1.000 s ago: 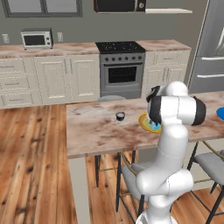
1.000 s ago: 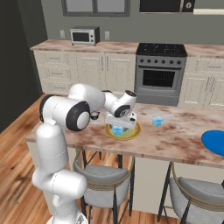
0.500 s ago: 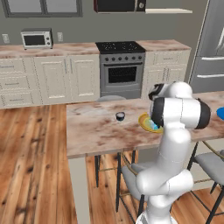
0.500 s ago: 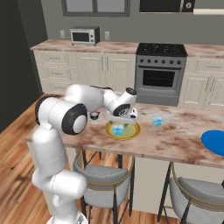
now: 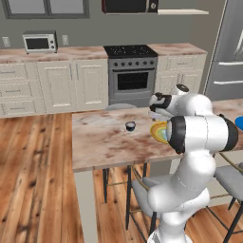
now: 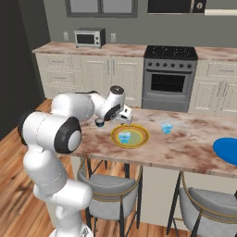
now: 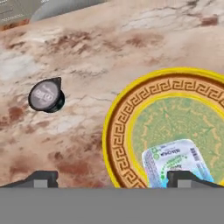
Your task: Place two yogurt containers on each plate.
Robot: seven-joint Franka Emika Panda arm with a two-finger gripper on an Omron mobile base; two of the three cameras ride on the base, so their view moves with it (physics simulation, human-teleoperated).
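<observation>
While hovering over the marbled pink-brown stone counter (image 7: pixel 87 57), gripper (image 7: pixel 111 177) spread wide, dark fingertips (image 7: pixel 41 178) far apart, clasping nothing. Below, round yellow-rimmed plate with greenish centre and brown key-pattern band (image 7: pixel 131 109), carrying one pale-blue translucent yogurt cup (image 7: pixel 173 159) with a white printed lid, lettering too small to read. Left of the plate, apart from it on the counter, small dark round yogurt cup (image 7: pixel 46 95), pale lid print unreadable. Further along, another pale-blue cup (image 6: pixel 166 127) and solid bright blue plate (image 6: pixel 227 150).
</observation>
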